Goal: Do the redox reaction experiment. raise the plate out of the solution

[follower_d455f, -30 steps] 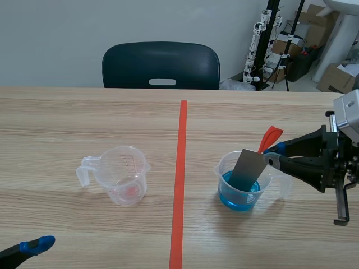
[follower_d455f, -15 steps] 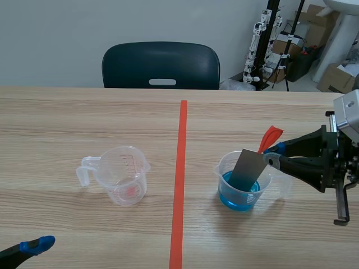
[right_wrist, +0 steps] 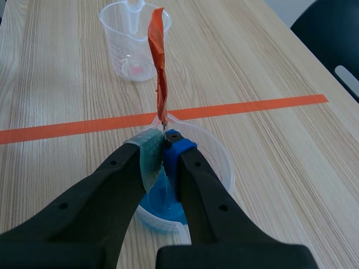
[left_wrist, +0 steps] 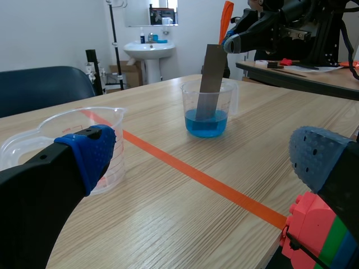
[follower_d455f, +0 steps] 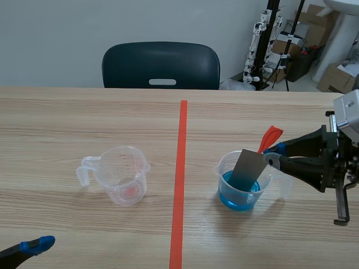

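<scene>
Plate (follower_d455f: pixel 247 170): grey, flat, stands tilted in clear cup (follower_d455f: pixel 226 168) on table (follower_d455f: pixel 67 117), right of the orange tape line (follower_d455f: pixel 179 185). Lower end sits in blue liquid (follower_d455f: pixel 238 199), which fills approx. the bottom third of the cup; upper half of the plate clears the rim.

R gripper (follower_d455f: pixel 270 157) is at the plate's top corner, just over the cup rim, fingers pinched narrow on the lower end of a twisted orange strip (follower_d455f: pixel 270 136) that sticks up past the tips. Can't tell if the pads also nip the plate itself.

L gripper (left_wrist: pixel 202 154) is low at the near table edge, fingers spread wide, holding nothing.

Clear measuring jug (follower_d455f: pixel 123 176) w/ red scale marks stands left of the tape, well apart from the cup. Bare wood and the tape lie btwn them. Dark chair (follower_d455f: pixel 161 64) behind the far edge.
</scene>
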